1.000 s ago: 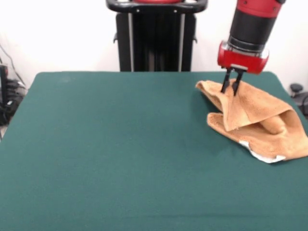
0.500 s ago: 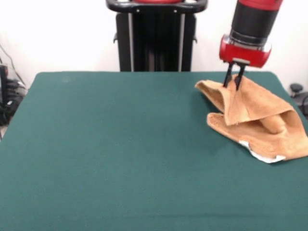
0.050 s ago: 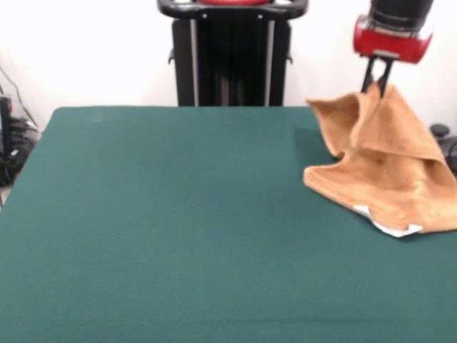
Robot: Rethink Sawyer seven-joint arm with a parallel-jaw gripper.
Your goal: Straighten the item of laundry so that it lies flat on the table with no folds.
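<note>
Green felt surface (image 3: 178, 229) fills most of the front view, bare across left and centre. Black pedestal column (image 3: 232, 53) stands at far centre behind the surface edge, white wall behind it. Some dark cables (image 3: 11, 143) at far left off the surface. Orange-tan towel (image 3: 389, 168) sits at the right side of the surface, toward the far right corner, partly lifted: one point of it pulled up into a peak, cloth hanging from there in a tent shape with a fold flap on its left side. Lower part of the towel rests on the surface in a bunched, creased spread reaching to the right picture edge. Small white patch (image 3: 389, 227) shows at the towel's near edge, touching the surface. Red and black arm comes in at top right; hand (image 3: 378, 84) has its two dark fingers (image 3: 370, 73) closed on the towel's peak, holding it up above the surface.
</note>
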